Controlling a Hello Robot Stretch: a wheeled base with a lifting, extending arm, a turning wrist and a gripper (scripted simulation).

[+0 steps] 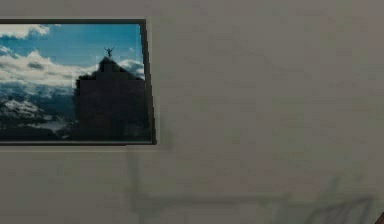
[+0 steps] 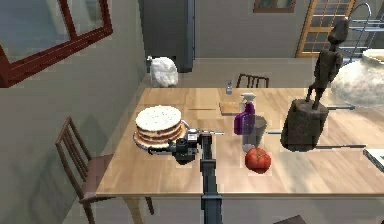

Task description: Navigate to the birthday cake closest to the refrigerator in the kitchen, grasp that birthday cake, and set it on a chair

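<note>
1. While the birthday cake (image 2: 160,123), a stack of pale and brown layers on a plate, sits by the left edge of the wooden table (image 2: 320,175), it lies nearer the near-left corner than the far one.
2. Toward the table's middle stand a purple spray bottle (image 2: 245,112) and a grey cup (image 2: 256,133), just beside each other. A red apple (image 2: 258,160) lies closer to the near edge.
3. Right of these, 1 dark statue (image 2: 312,90) rises on a blocky base. A small bottle (image 2: 228,88) stands near the far edge.
4. 2 chairs flank the table: 1 wooden chair (image 2: 78,160) at the left edge beside the cake, and 1 dark chair (image 2: 252,79) at the far edge.
5. Past the far-left corner, a white lumpy thing (image 2: 162,70) lies on the floor.
6. In the arm side view, the arm (image 2: 208,185) rises over the table's near edge, with the apple and cup just to its right. The gripper (image 2: 180,148) reaches left at the cake's near side; contact cannot be told.
7. With the cake resting on the table right behind the fingers, I cannot tell whether the gripper holds anything.
8. Ahead, the forward view gives a pale wall (image 1: 260,100) with a framed picture (image 1: 75,80) of a dark peak under blue sky.
</note>
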